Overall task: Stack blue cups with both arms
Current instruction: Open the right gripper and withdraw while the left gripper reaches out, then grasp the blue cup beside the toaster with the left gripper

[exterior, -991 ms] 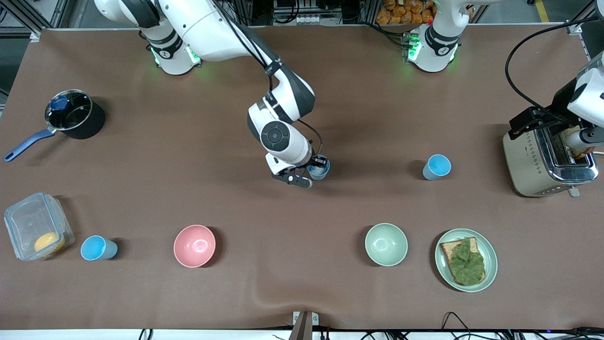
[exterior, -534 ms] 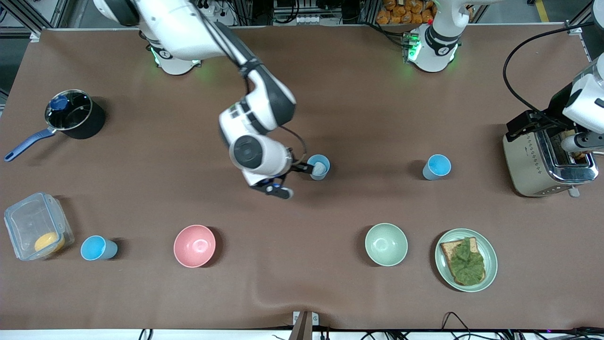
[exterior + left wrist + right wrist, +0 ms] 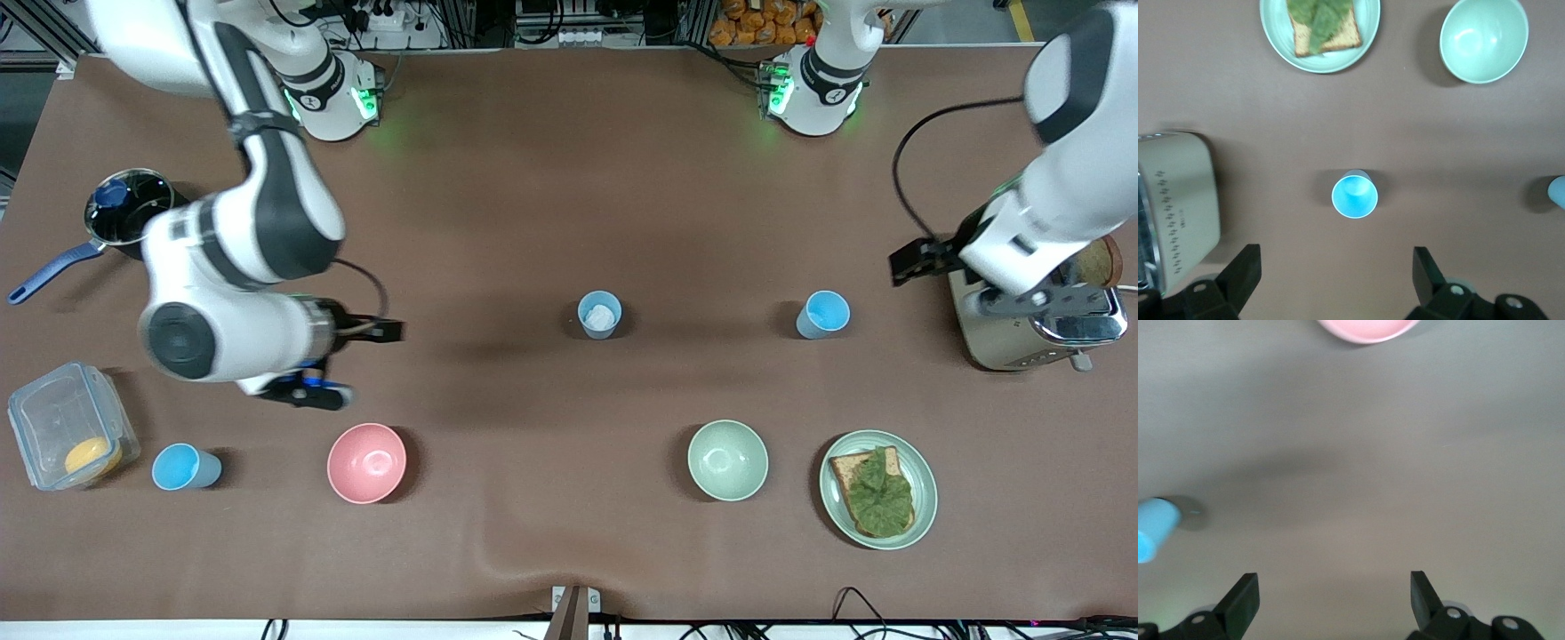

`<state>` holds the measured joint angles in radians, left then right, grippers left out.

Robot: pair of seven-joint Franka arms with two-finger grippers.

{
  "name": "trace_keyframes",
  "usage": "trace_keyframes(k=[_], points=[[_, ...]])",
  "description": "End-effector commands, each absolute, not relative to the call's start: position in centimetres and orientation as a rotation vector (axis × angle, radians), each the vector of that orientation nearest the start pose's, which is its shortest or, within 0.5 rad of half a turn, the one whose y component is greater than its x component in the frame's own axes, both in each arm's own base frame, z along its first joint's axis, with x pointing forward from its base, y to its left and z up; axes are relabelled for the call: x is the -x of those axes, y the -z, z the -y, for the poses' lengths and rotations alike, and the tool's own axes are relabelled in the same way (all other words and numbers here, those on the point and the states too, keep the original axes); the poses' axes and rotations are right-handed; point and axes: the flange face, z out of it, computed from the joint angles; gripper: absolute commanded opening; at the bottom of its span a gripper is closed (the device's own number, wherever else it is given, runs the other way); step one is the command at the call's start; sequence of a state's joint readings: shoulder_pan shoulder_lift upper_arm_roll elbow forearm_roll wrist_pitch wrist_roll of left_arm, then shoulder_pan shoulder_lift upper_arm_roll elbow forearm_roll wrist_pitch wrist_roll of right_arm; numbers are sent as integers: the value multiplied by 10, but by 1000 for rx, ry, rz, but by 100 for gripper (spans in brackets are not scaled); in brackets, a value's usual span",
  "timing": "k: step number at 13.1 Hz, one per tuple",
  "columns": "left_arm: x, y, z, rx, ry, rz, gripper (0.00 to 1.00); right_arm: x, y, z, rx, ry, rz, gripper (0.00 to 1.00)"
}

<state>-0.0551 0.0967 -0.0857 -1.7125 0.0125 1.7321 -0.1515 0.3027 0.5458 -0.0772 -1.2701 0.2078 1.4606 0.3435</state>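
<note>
Three blue cups stand on the table, none nested yet. The right gripper (image 3: 356, 360) has let go of the middle cup (image 3: 600, 314), the one with the white fleck, and swung away with fingers apart over bare cloth near the pink bowl (image 3: 366, 462), drawing back up and out of the way. The left gripper (image 3: 1336, 280) has come down near the toaster (image 3: 1031, 302) and is still moving, jaws wide, toward the bright cup (image 3: 1354, 197). We judge stacking is only starting.
</note>
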Motion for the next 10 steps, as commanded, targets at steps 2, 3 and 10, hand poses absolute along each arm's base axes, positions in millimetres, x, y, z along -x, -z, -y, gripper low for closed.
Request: trace_keyframes(k=[2,3,10], points=[[-575,-468,74,3094,-211,-31,100,-641,-454,-112,3018,-573,-194,100],[-575,-453,76,3094,-224,-65,100,-634,-471,-84,3037,-523,-245,100],[-547,-352,93,3123,-91,-121,100,-572,-588,18,3089,-140,-204,100]])
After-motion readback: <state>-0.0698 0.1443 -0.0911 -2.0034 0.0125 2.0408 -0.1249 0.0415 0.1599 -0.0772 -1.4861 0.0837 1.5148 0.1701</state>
